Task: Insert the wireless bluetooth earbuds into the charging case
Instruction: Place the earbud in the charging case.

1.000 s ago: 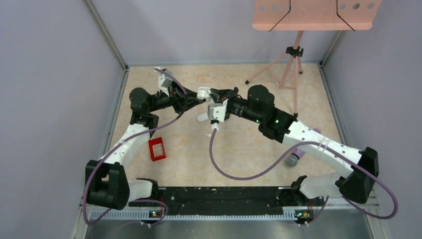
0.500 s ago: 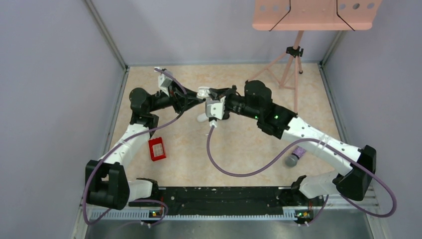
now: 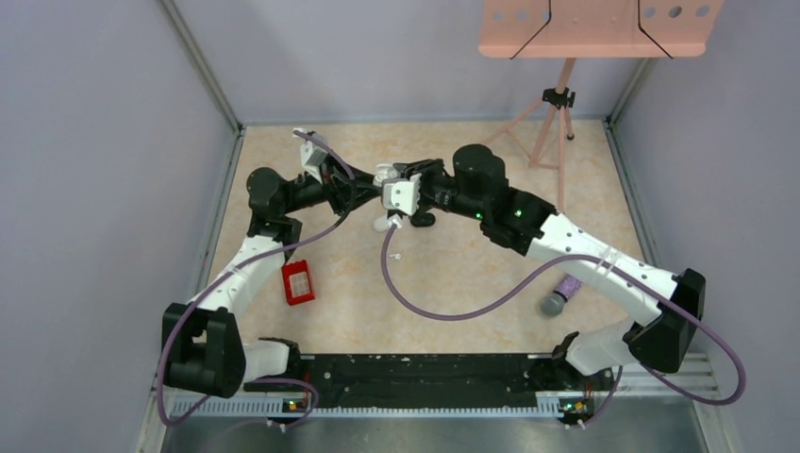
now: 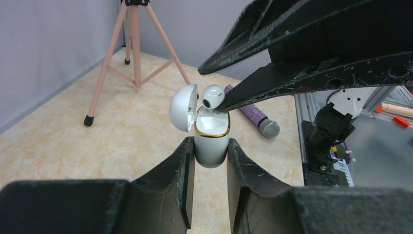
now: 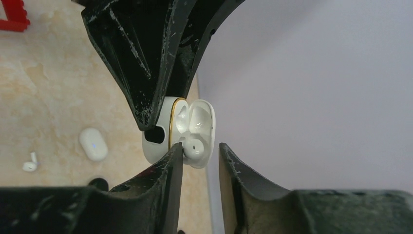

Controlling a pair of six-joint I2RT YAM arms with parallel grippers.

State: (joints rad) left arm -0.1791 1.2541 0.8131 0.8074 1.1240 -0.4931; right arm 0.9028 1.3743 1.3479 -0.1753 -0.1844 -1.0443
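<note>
Where the left gripper [image 4: 211,142] closes, its two fingers clamp the lower body of the charging case [image 4: 211,152], one on each side. They hold it upright above the table [image 4: 122,141], gold rim uppermost and the hinged lid [image 4: 183,107] swung open to one side. Directly over the open mouth sits a white earbud [image 4: 213,95], its rounded head above the rim and touching the tip of one finger of the right gripper [image 5: 199,147]. The right jaws stand a narrow gap apart with the earbud between them; whether both fingers press on it cannot be told. Whether the stem has entered its socket is hidden. On the table below, the right wrist view shows a second white case [image 5: 93,144], closed, with a loose white earbud [image 5: 30,164] near it. The overhead view shows a small black object [image 3: 422,219] just beside that closed case, a red block [image 3: 298,282] near the left arm, a purple-handled microphone [image 3: 558,296] by the right arm, and a pink tripod [image 3: 555,106] toward the far right corner.
</note>
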